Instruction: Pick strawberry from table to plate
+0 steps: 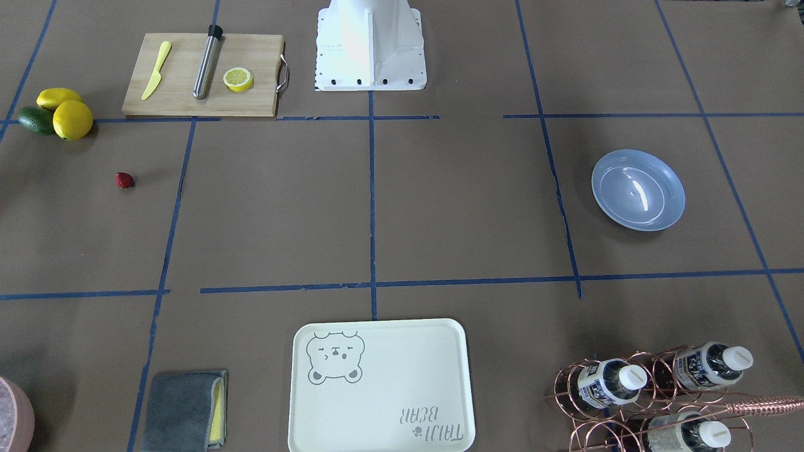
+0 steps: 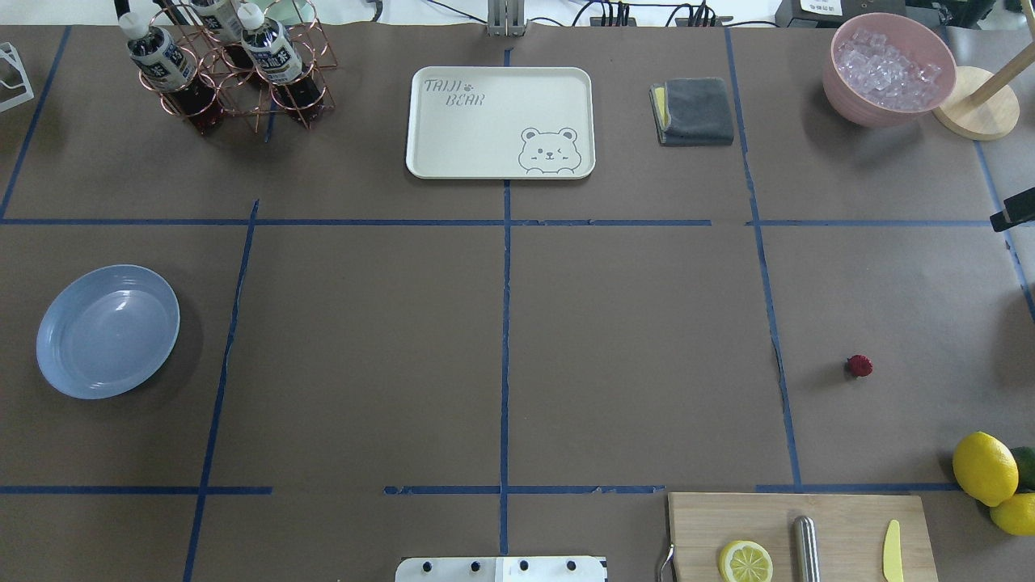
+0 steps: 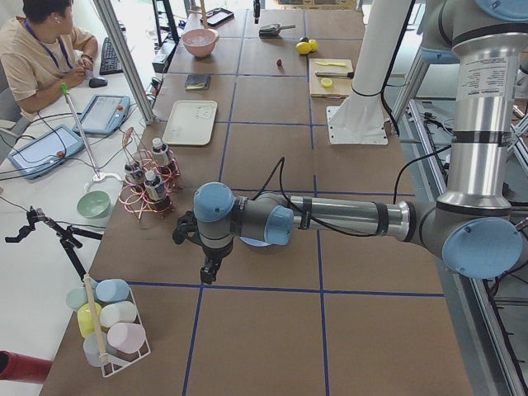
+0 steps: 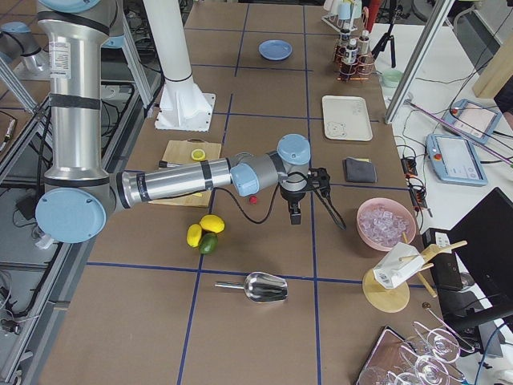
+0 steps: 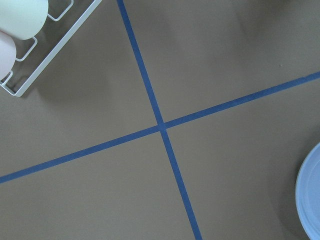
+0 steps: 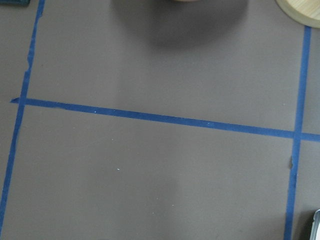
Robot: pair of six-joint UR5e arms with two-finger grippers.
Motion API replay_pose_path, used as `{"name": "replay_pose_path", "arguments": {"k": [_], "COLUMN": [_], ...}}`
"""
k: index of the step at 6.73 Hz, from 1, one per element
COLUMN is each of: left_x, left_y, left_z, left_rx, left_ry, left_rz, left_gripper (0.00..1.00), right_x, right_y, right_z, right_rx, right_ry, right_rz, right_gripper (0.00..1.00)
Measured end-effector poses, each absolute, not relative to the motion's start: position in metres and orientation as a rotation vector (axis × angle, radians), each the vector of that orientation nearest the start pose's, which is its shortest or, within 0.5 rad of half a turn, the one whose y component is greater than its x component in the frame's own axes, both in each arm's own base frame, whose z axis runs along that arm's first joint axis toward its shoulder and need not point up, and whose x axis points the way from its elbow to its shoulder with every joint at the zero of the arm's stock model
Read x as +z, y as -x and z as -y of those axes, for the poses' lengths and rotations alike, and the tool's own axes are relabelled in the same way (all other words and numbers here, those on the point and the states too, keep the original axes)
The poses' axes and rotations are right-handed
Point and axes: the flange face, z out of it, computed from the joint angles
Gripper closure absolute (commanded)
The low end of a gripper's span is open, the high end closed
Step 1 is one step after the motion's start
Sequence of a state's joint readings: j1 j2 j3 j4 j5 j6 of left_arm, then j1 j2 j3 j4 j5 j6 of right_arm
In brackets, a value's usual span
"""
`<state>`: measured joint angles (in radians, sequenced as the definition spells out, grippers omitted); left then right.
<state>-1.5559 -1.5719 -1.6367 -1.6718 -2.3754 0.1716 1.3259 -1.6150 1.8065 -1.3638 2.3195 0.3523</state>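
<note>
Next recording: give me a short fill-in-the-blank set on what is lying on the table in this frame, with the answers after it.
1. The strawberry lies on the table, far from the light-____ plate.
2. On the cutting board, beside the lemon half and the metal rod, lies a yellow ____.
3. The pink bowl is filled with ____.
Missing words: blue; knife; ice.

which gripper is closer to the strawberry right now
Right. The right gripper hangs over the table a little past the strawberry, away from the robot. The left gripper is at the table's opposite end, by the plate.
</note>
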Motion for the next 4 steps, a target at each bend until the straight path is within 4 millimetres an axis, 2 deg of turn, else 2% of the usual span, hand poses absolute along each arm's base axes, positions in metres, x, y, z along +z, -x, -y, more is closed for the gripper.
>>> {"name": "replay_pose_path", "arguments": {"k": [1, 2, 3, 4], "left_x": [0.599, 0.575, 0.562, 0.56], "left_y": [0.057, 0.058, 0.058, 0.059], "left_z": [0.508, 0.518, 0.521, 0.523], "left_rx": [0.238, 0.241, 0.24, 0.242], "left_ry": [-0.23, -0.245, -0.244, -0.244], "left_rz": [-0.813, -0.828, -0.821, -0.781], "left_gripper": [0.0, 0.0, 0.0, 0.0], "right_x": [0.543, 0.546, 0.548, 0.548], "right_y": [0.045, 0.04, 0.038, 0.038], "right_z": [0.488, 0.487, 0.487, 0.487], "right_rx": [-0.028, -0.016, -0.012, -0.012], "right_ry": [-0.147, -0.143, -0.138, -0.134], "right_rz": [0.817, 0.821, 0.828, 0.835], "right_gripper": [0.0, 0.0, 0.0, 0.0]}}
